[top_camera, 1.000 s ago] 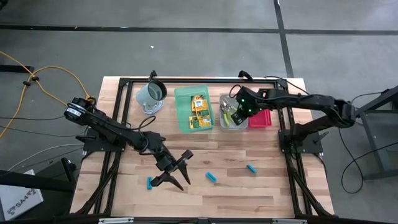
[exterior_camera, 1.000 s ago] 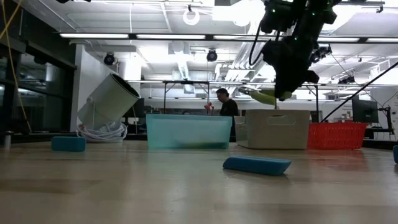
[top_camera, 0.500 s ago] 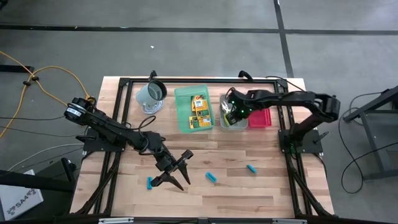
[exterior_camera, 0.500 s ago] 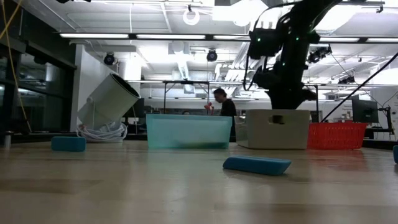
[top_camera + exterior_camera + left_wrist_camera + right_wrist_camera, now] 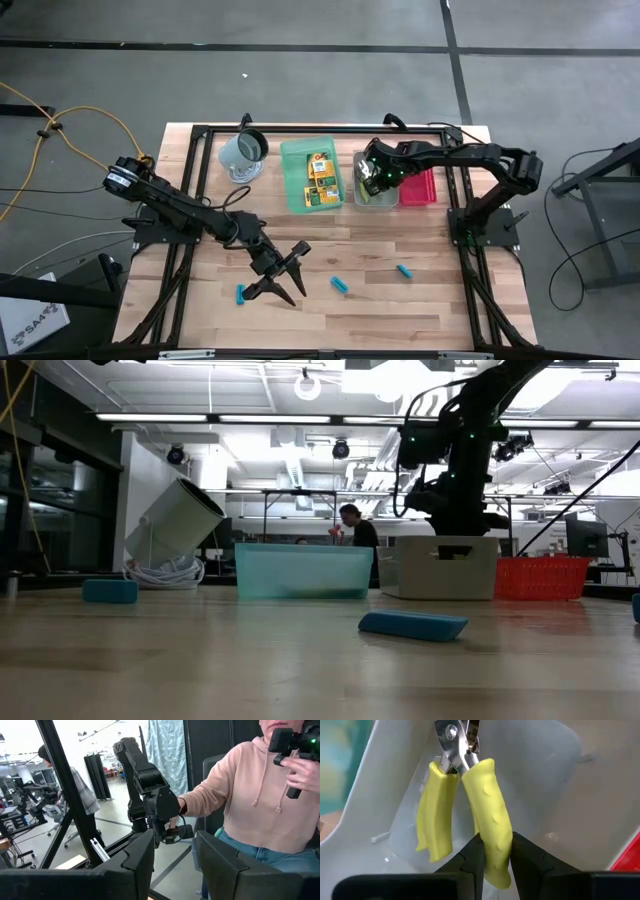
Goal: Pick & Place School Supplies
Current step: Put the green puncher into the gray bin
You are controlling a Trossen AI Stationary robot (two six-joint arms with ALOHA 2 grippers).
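Observation:
My right gripper reaches down into the grey tray, shut on a pair of yellow-green-handled pliers. In the low view the tray wall hides the pliers. Yellow-orange boxes lie in the green tray. Three cyan-blue pieces lie flat on the wood: one beside my left gripper, one near the middle, one farther right. My left gripper hovers open at the table's near left. My right gripper pinches one handle of the pliers near its free end, between its two fingers. It comes from above, with the fingers pointing down across the handle. The pliers' metal head points toward the back of the grey tray; whether it touches the floor I cannot tell.
A grey-green mug lies tilted at the far left on a white cord. A red tray sits to the right of the grey one. The black frame rails edge the work area. A person in a pink hoodie sits beyond the table.
My right gripper has moved slightly toward the table's left and down, carrying the pliers from above the grey tray down inside it, below its rim. It has stayed shut on them.

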